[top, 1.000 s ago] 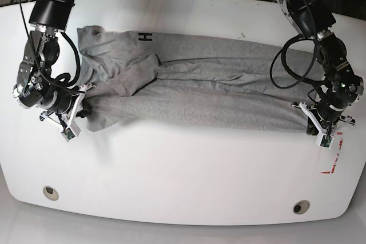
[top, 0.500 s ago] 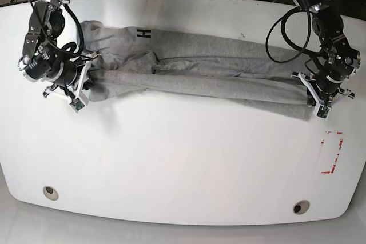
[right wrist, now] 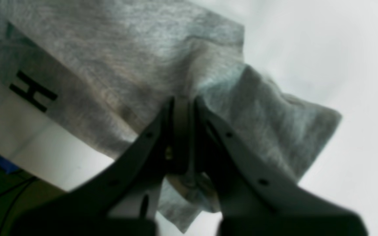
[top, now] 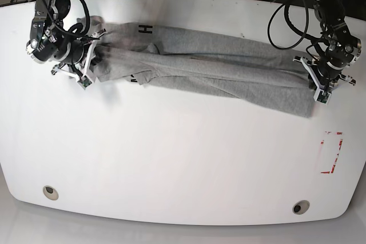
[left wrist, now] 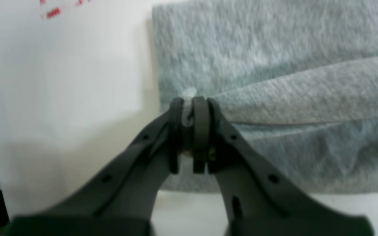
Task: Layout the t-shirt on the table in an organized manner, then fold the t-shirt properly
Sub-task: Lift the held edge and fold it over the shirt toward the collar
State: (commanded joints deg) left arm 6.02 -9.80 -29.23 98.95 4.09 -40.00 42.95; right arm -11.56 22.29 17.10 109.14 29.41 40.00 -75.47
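You can read a black letter "H" [top: 144, 28] printed at the neck of the soft, wrinkly heather-grey t-shirt [top: 211, 67], which lies stretched across the glossy white worktop [top: 171, 158]. Your left pincer [top: 316, 86] pinches its hem; your right pincer [top: 91, 64] pinches bunched fabric.

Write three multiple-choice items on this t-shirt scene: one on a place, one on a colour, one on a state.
1. Where is the red dashed mark on the table?
A. near the arm holding the hem end
B. under the shirt's neck
C. between the grommets

2. What colour is the letter mark on the t-shirt?
A. red
B. black
C. white

3. How do the left pincer and right pincer stand?
A. both open
B. one open
C. both shut on cloth

Answers: 1 A, it lies just below that arm; 2 B, a black H shows; 3 C, cloth is pinched in both.
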